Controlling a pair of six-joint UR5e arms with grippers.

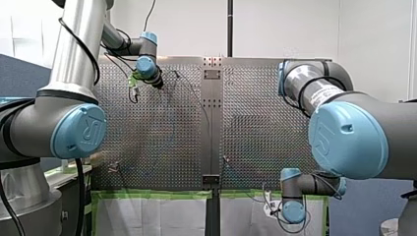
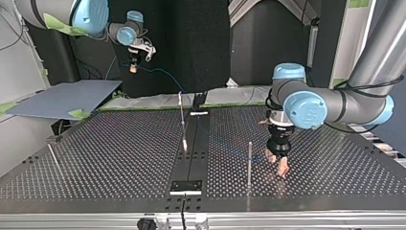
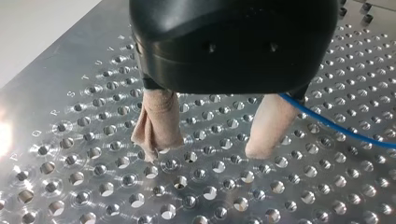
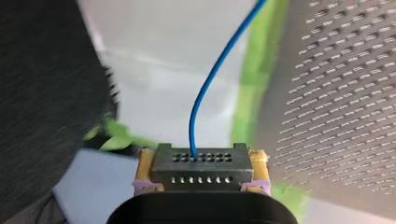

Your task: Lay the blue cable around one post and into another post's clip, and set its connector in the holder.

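Not far along, by the look of it. Cable not yet round any post that shows, nor in a clip; connector not yet in a holder.

Clamped on the connector: my right end effector, yellow pads pressed to both its sides, raised off the bench beyond its far edge in the top view (nowhere near a holder). From there the cable drops to the bench and runs faintly across it toward my left end effector.

Wide open, that one: beige pads well apart, low over the holes, nothing between them. Cable passing just beside one pad, not gripped.

Left to do, judging from this: loop round one post, press into another's clip, seat the connector.

Around: a tall post just beside my left end effector, a thin post near the bench's middle, a slanted rod at the top view's left, a dark block at the middle of the near edge (possibly the holder; cannot tell). Cannot tell which post carries the clip.

In the way: the tall post, close enough to snag cable or pad on a sideways move; also the slack under the connector, likely to catch the thin post.
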